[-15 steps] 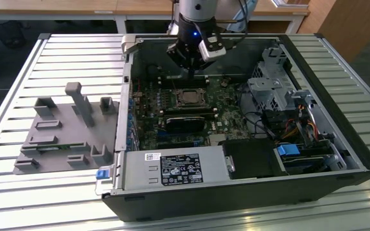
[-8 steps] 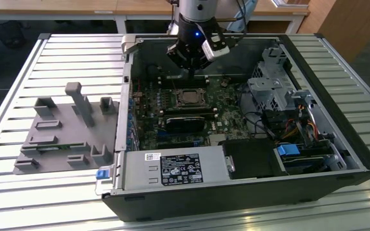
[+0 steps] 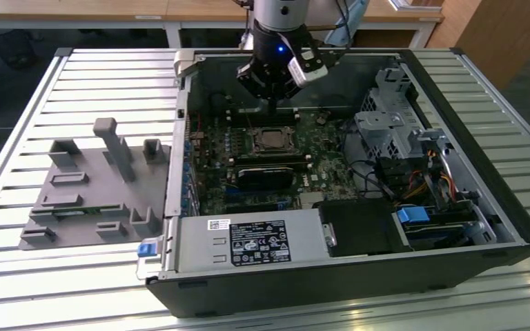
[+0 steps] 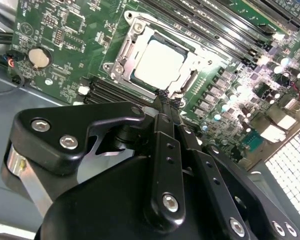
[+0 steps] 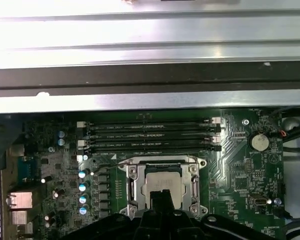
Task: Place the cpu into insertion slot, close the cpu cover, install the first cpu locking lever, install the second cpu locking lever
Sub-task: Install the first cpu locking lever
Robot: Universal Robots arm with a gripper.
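The cpu [image 4: 157, 62] lies flat in the insertion slot [image 3: 254, 141] on the green board, its pale metal face showing in both wrist views [image 5: 162, 181]. The silvery cpu cover [image 4: 126, 49] lies down around it as a frame [image 5: 162, 163]. A thin wire lever [image 5: 115, 163] runs along one side of the socket. My gripper [image 4: 166, 97] hangs just above the socket's edge, black fingers pressed together with nothing visible between them. In the exterior view the gripper [image 3: 275, 109] is inside the open case, just behind the socket.
Memory slots [image 5: 150, 135] run beside the socket, with a coin cell [image 5: 260, 141] further along. A black module [image 3: 265, 176], power supply [image 3: 246, 241] and drive cage [image 3: 385, 131] crowd the case. A grey fixture [image 3: 99, 186] stands on the slatted table at the exterior view's left.
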